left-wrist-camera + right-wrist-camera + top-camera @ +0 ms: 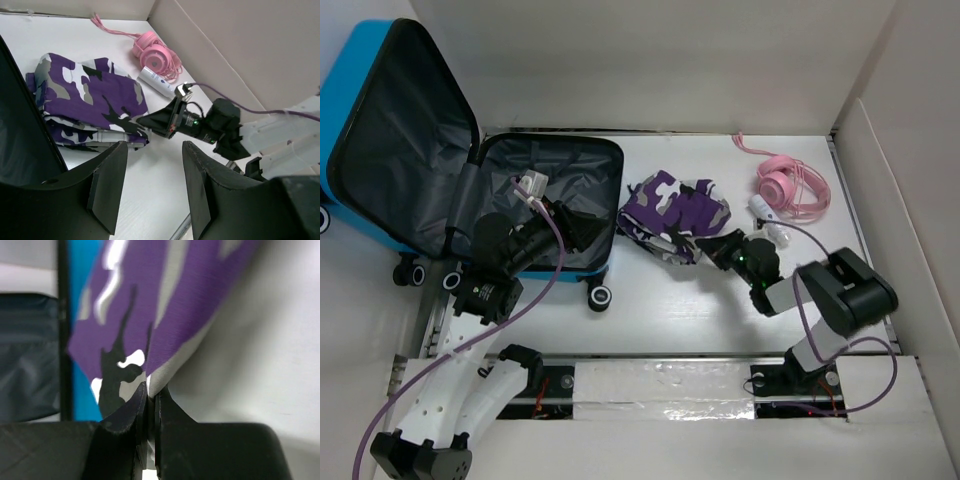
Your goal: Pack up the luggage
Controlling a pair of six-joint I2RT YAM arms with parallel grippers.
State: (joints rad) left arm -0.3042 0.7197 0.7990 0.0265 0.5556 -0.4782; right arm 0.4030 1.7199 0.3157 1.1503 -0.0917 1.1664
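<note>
- Counts: 1 luggage point(345, 100), 1 folded purple camo cloth point(678, 212), 1 pr pink headphones point(790, 185), 1 white tube point(155, 81), 2 arms.
- Also 4 casters point(600, 296) in top view, 1 of them cut by the left frame edge.
- Hard to see: the tube's print is too small to read. The cloth fills about a third of the right wrist view and is blurred.
- The luggage is at the far-left of the table point(660, 320) and open. Its lid is propped up, w/ the blue shell cut off at the frame edge. The base half lies flat, and dark grey lining shows in both halves.
- Base half shows lining plus the left arm's end; the part under the arm is hidden.
- The left gripper point(152, 150) has its fingers apart w/ nothing btwn them. It is over the base half near its right rim; it doesn't touch the lining.
- The right gripper point(151, 392) has its fingers together, pinched on the cloth's near edge.
- The cloth lies on the table just right of the luggage, outside it. Headphones & tube are further right, the tube just beside the headphones.
</note>
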